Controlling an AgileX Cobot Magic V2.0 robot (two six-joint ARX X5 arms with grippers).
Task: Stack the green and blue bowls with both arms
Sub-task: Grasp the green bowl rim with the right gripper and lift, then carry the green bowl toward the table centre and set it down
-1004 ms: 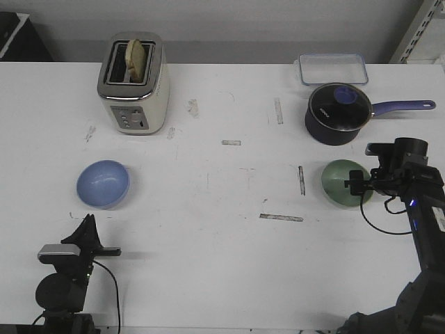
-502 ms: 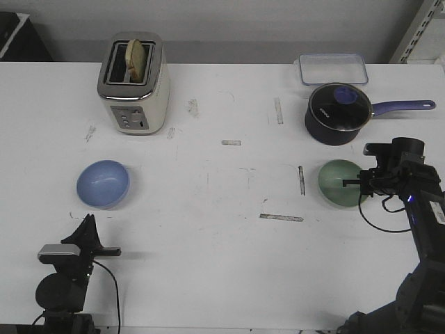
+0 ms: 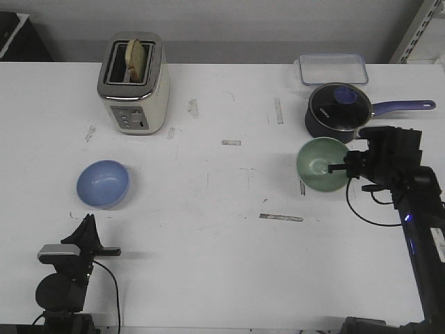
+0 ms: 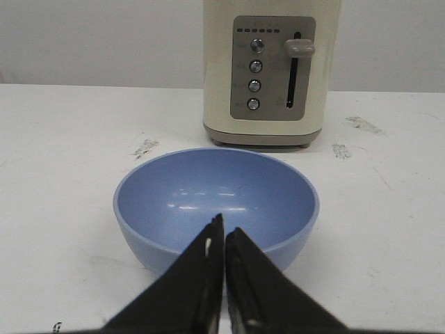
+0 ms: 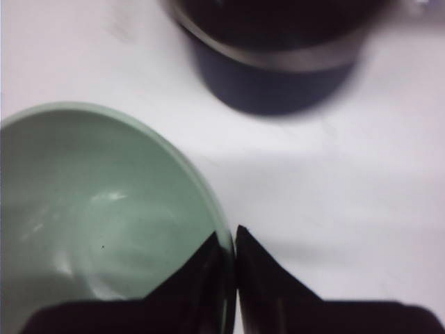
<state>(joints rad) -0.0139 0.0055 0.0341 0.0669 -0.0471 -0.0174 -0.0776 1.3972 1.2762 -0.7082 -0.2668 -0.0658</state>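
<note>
The pale green bowl (image 3: pixel 321 164) hangs tilted above the table at the right, in front of the saucepan. My right gripper (image 3: pixel 341 168) is shut on its rim; in the right wrist view the fingers pinch the rim of the green bowl (image 5: pixel 104 216) at the gripper (image 5: pixel 229 240). The light blue bowl (image 3: pixel 103 184) rests upright on the table at the left. My left gripper (image 3: pixel 85 226) is shut and empty, low and just in front of the blue bowl (image 4: pixel 215 195); its tips (image 4: pixel 224 233) point at the bowl's near wall.
A cream toaster (image 3: pixel 133 85) with a slice of bread stands at the back left, behind the blue bowl. A dark navy saucepan (image 3: pixel 338 113) with a long handle stands right behind the green bowl. A clear lidded container (image 3: pixel 333 68) lies at the back right.
My right gripper has lifted the green bowl off the table and carried it left and away from me, tilting it. The left arm and blue bowl have not moved.
</note>
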